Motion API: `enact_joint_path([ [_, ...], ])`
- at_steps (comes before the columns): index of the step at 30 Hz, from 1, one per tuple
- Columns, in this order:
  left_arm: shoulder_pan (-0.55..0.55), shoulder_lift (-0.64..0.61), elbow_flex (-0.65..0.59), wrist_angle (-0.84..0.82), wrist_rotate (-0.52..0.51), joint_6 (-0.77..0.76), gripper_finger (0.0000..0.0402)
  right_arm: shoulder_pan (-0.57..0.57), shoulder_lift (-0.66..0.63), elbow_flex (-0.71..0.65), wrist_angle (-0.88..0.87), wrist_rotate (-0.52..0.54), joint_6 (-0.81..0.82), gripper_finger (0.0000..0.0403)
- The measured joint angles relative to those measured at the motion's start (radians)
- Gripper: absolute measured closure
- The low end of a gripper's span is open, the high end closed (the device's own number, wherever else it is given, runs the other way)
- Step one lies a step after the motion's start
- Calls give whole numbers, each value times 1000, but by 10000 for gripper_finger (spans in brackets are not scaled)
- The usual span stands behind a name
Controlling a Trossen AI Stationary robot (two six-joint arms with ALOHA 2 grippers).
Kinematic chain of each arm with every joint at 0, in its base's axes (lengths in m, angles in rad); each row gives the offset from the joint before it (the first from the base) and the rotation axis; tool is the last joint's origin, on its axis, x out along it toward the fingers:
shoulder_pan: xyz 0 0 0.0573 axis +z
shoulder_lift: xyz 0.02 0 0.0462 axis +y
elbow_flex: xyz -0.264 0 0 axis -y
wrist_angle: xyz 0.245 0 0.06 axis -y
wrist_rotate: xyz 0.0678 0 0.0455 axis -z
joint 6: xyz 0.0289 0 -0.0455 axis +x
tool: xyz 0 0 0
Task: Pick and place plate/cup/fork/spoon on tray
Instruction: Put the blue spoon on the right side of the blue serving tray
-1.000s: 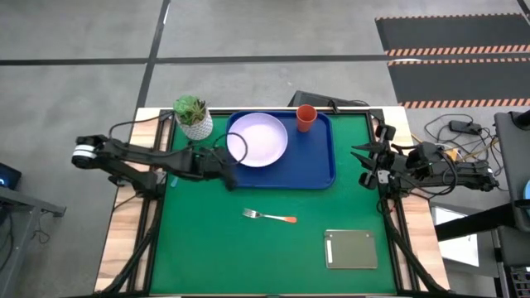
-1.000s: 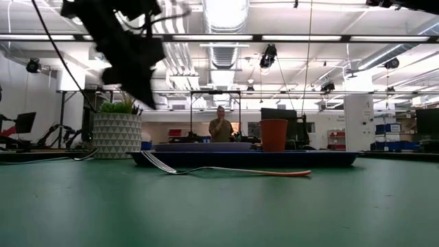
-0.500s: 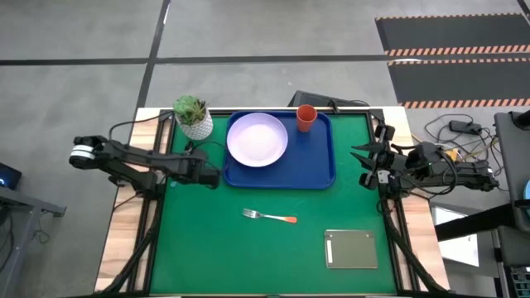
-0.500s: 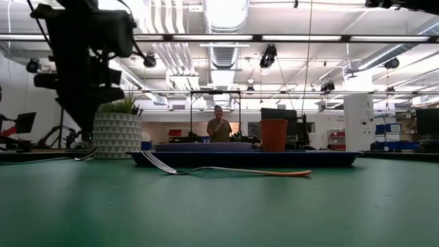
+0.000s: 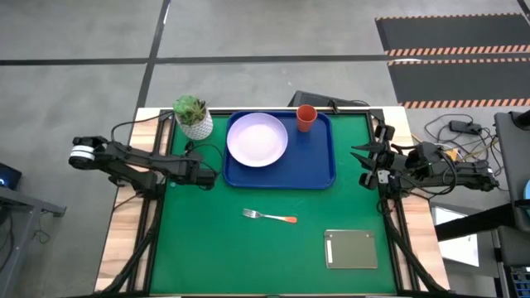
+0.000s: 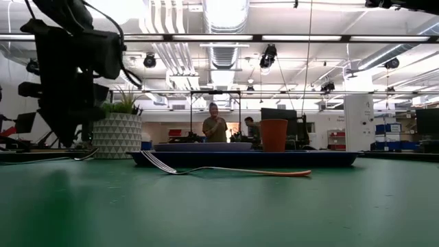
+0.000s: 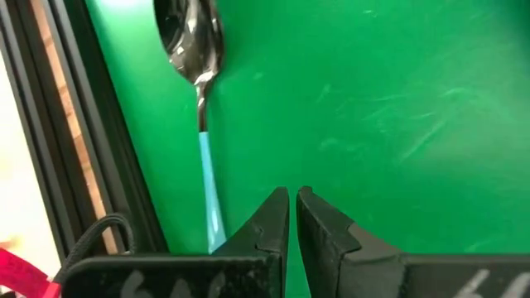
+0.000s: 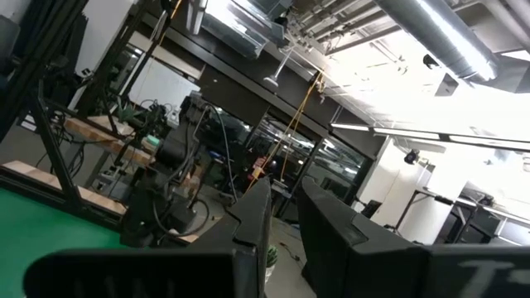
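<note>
Left pincer (image 7: 292, 217) has its fingers nearly together, empty, at the table's left edge. Spoon (image 7: 199, 99) lies flat beside the frame rail: closed tips will likely skid off it. Fork (image 5: 270, 217) sits mid-table; plate (image 5: 257, 139) and cup (image 5: 305, 117) are on the tray (image 5: 323, 170). Right pincer (image 5: 369, 164) is parked at the right edge, nearly closed.

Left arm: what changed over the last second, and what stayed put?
The left claw drew back from the tray's left edge toward the table's left side, empty; it now hangs shut above the mat beside the spoon. The plate, cup, fork and right claw stayed put.
</note>
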Motion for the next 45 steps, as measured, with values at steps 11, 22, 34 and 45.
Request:
enact_joint_path([
  [11, 47, 0, -37, -9, -4, 2, 393, 0, 0, 0, -4, 0, 0, 351],
  [22, 92, 2, -83, -9, -69, -47, 393, 0, 0, 0, -4, 0, 0, 351],
  [34, 138, 2, -99, 1, -124, -50, 391, 0, 0, 0, -4, 0, 0, 351],
  [45, 151, 2, -152, 58, -127, -78, 288, 0, 0, 0, -5, 0, 0, 351],
])
